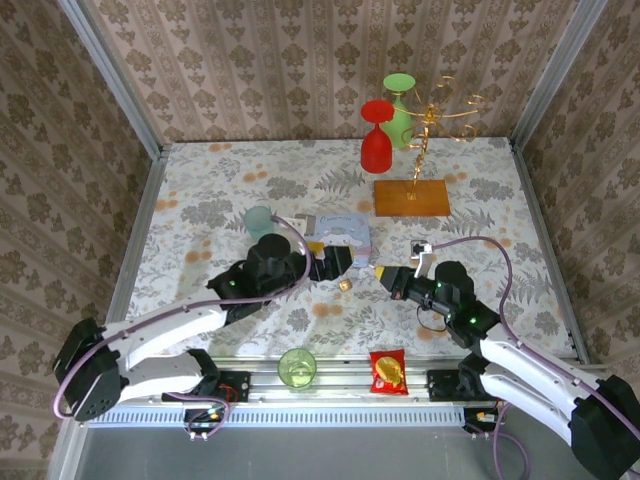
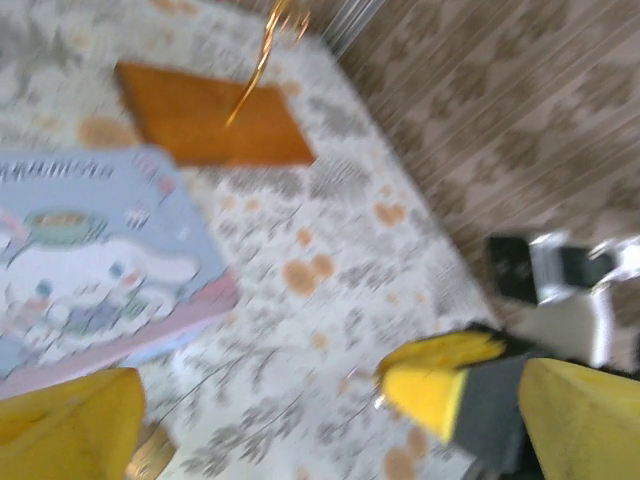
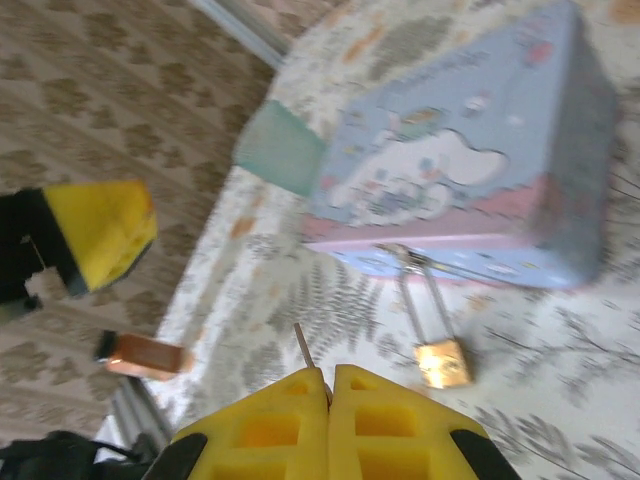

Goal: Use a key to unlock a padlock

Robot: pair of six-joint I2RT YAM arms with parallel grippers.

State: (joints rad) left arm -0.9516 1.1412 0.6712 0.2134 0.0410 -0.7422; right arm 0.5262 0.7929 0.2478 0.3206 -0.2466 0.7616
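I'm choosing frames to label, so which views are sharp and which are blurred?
Top external: sharp, evenly lit, the padlock tiny but distinct. Left wrist: heavy motion blur, the pastel box print smeared. Right wrist: milder blur, padlock shackle and brass body readable, the key a thin smear at the shut right gripper.

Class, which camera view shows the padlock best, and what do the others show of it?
The right wrist view: the padlock lies by the pastel box, brass body and thin shackle distinct. The top external view gives a tiny gold speck. The left wrist view has a blurred brass corner at its bottom edge, possibly it.
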